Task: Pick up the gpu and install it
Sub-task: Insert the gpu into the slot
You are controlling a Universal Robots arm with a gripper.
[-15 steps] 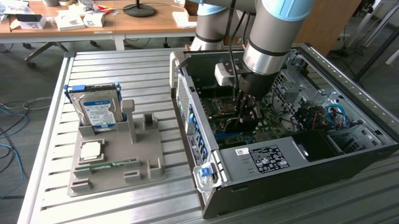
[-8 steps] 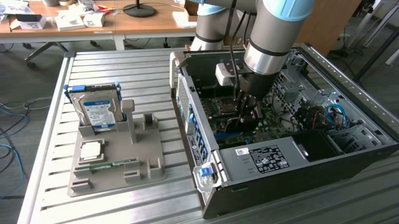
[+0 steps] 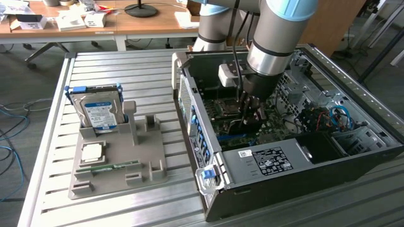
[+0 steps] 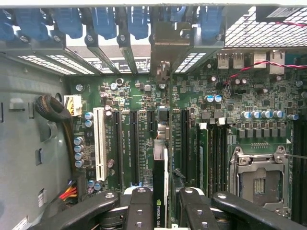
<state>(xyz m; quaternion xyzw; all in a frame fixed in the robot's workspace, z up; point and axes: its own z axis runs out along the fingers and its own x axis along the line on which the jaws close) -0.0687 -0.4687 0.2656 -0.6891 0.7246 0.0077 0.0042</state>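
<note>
Centrally in the exterior view, the arm reaches down into the open computer case (image 3: 189, 109), which fills the right half of the frame, with the gripper (image 3: 250, 116) low over the motherboard (image 3: 227, 125). The wrist view shows the gripper (image 4: 160, 203) clamped on the gpu (image 4: 159, 182): the dark card stands on edge between the two black fingers (image 4: 139, 201). It is lined up with the long black expansion slots (image 4: 132, 143) of the board. Whether the card is seated in a slot cannot be told. At lower left of the exterior view, a grey fixture tray (image 3: 151, 156) on the slatted table (image 3: 126, 66) holds an upright hard drive (image 3: 98, 111) and a flat memory stick (image 3: 113, 166).
</note>
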